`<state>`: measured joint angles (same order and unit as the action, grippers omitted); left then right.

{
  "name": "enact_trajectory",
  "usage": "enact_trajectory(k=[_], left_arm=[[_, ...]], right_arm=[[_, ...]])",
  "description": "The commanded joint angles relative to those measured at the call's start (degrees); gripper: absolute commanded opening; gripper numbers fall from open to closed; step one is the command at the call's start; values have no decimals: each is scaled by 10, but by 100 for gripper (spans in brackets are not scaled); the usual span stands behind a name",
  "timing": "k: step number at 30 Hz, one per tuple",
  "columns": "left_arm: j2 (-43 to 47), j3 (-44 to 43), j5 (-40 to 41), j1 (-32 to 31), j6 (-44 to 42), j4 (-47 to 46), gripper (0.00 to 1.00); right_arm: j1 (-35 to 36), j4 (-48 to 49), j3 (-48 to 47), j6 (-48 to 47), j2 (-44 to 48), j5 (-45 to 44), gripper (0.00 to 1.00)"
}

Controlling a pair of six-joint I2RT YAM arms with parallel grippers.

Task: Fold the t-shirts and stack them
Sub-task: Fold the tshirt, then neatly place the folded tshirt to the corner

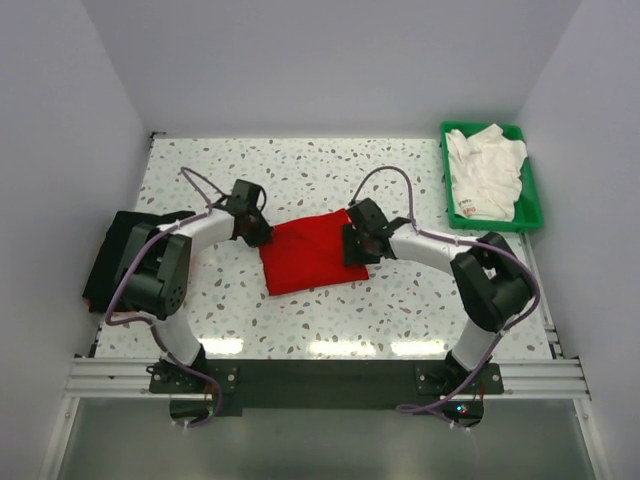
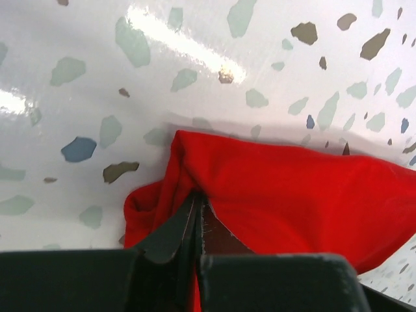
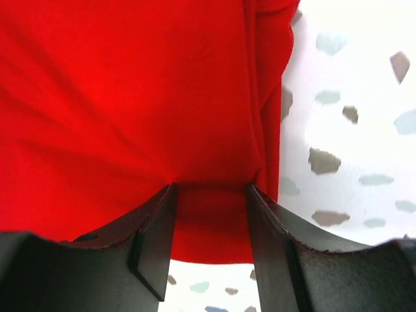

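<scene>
Now, risk at the left tool (image 2: 195, 198): thin pinch, probably on the top layer alone of the bright red folded cloth t-shirt (image 2: 292, 188); on a lift, could slip free or peel one layer off and undo the fold.
Risk at the right tool (image 3: 211, 192): not closed on any cloth; a pull from the left side alone would likely drag the shirt askew across the bench.
Left tool state: pressed together, pinching a ruck of red cloth at the shirt's left edge.
Right tool state: about half open, fingers (image 3: 153, 240) either side of a strip of red cloth near the shirt's right edge, low over it; contact hard to tell; nothing gripped.
Red t-shirt position: flat on the middle of the white speckled bench (image 1: 400, 180), a rough rectangle between the two tools.
Further out, right: green plastic tray (image 1: 533, 195) at the far right corner, crumpled white t-shirts with small red print (image 1: 485, 170) inside, well apart from the red one.
Further out, left: black cloth bundle (image 1: 100, 265) at the bench's left edge, partly hidden behind the left arm; probably the black t-shirt.
</scene>
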<state>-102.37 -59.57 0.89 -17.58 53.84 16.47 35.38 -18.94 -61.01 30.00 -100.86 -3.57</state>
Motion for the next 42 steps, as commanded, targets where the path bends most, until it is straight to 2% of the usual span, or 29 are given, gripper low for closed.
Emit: enact_trajectory(k=[1, 5, 9, 15, 21, 27, 32, 36, 42], left_arm=[[43, 7, -1, 6, -38, 14, 5], [87, -20, -18, 9, -66, 34, 26], [129, 2, -50, 27, -69, 39, 52], [181, 58, -76, 35, -82, 57, 69], [210, 142, -147, 34, -82, 16, 71], [200, 189, -157, 33, -95, -10, 73], [169, 198, -180, 32, -102, -38, 73], [145, 201, -185, 32, -98, -53, 73], [100, 202, -154, 31, -87, -66, 71]], right_arm=[[0, 0, 24, 25, 40, 13, 51], [-1, -31, -2, 14, 75, 4, 52], [-1, -43, -28, 4, 96, -8, 55], [0, -36, -83, -14, 46, 20, 55], [-7, -54, -186, -35, -37, -13, 55], [-21, -76, -273, -49, -141, -50, 54], [-47, -85, -285, -49, -189, -55, 48], [-67, -74, -275, -49, -204, -20, 43], [-77, -59, -266, -50, -209, 26, 41]])
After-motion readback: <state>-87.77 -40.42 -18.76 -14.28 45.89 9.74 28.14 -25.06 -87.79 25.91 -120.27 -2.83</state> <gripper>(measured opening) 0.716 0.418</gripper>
